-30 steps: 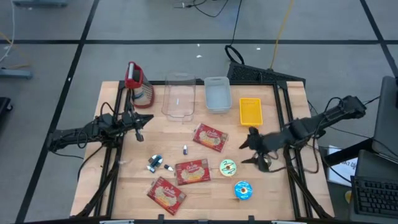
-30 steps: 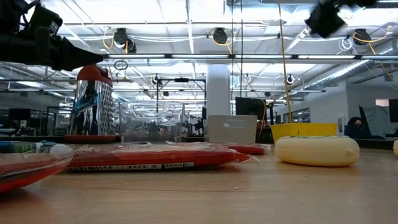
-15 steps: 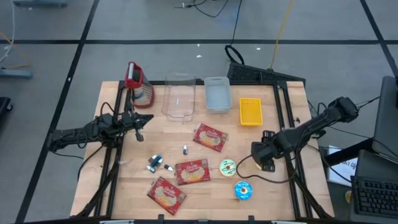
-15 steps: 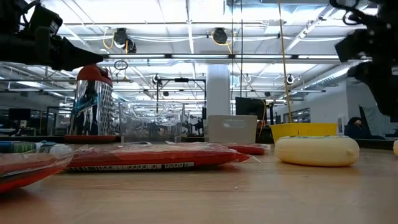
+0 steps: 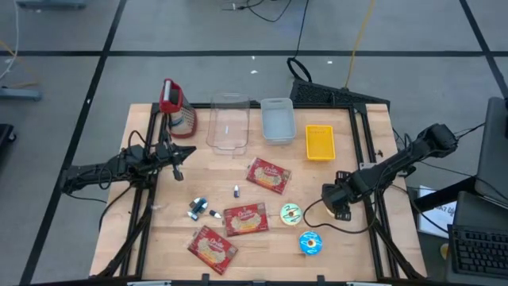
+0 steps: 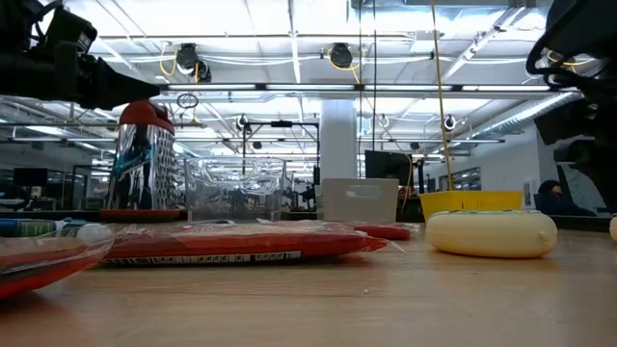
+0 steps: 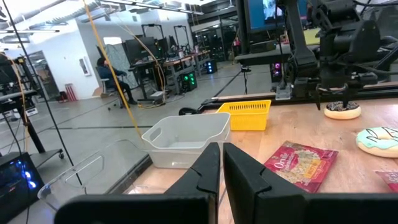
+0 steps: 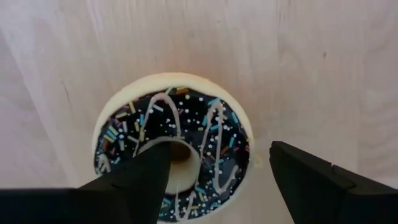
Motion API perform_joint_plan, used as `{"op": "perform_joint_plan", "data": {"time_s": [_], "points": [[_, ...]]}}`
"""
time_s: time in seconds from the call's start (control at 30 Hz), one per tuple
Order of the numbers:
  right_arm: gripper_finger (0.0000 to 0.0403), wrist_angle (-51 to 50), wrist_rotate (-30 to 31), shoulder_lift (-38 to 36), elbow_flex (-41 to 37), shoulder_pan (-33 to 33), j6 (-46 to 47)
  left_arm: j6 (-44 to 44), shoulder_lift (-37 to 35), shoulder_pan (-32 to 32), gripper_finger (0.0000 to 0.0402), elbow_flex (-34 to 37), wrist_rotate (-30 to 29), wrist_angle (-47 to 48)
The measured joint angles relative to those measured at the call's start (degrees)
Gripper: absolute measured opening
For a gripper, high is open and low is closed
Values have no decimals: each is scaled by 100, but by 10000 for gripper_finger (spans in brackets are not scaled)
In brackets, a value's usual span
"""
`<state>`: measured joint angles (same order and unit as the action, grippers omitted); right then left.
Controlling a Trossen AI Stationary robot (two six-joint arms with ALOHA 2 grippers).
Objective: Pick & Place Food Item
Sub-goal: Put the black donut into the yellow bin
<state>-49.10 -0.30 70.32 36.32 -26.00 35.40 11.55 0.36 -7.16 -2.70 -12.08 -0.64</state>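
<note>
A dark-iced donut with sprinkles (image 8: 205, 121) lies flat on the wooden table near its right edge. My right gripper (image 8: 221, 155) is open and points down over it. One finger (image 8: 146, 171) stands over the donut's hole, and the other (image 8: 305, 174) stands outside its rim. In the high view this gripper (image 5: 334, 202) hides the donut. My left gripper (image 7: 221, 163) is shut and empty, held above the table's left side (image 5: 181, 153). A green-and-white iced donut (image 5: 291, 212) and a blue-iced one (image 5: 309, 243) lie flat to the left of the right gripper. My right gripper comes at the dark-iced donut from above, with one finger over the hole (image 8: 177, 158) and one beyond the outer rim. I cannot tell whether either finger touches it. The donut lies flat on the table.
Three red snack packets (image 5: 268, 175) (image 5: 244, 219) (image 5: 213, 247) lie mid-table. A clear tub (image 5: 228, 121), a grey bin (image 5: 277, 121) and a yellow basket (image 5: 319, 142) line the far edge. A red-topped grater (image 5: 178, 111) stands at far left. Small items (image 5: 198, 208) lie near the packets.
My right gripper has tipped from a slant, pointing toward the table's left, to pointing straight down. It has come down over the dark-iced donut. The donut has stayed in place.
</note>
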Motion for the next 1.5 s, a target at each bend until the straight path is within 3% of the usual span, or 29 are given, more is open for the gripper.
{"op": "perform_joint_plan", "data": {"time_s": [0.23,0.6,0.77,1.1,1.3,1.5], "points": [[218,19,2,-2,-82,2,4,0,2,0,24,0,0,0],[81,-4,-113,-23,-84,6,-2,0,2,2,24,0,0,0],[42,-39,-427,-166,13,103,-2,-2,2,0,24,0,-2,0],[33,-3,-488,-689,663,437,-215,0,2,1,24,0,-2,0],[29,10,371,-939,1144,922,-682,0,1,2,24,0,-1,0],[30,58,1086,-957,1594,1872,-1514,0,2,0,24,0,-2,0]]}}
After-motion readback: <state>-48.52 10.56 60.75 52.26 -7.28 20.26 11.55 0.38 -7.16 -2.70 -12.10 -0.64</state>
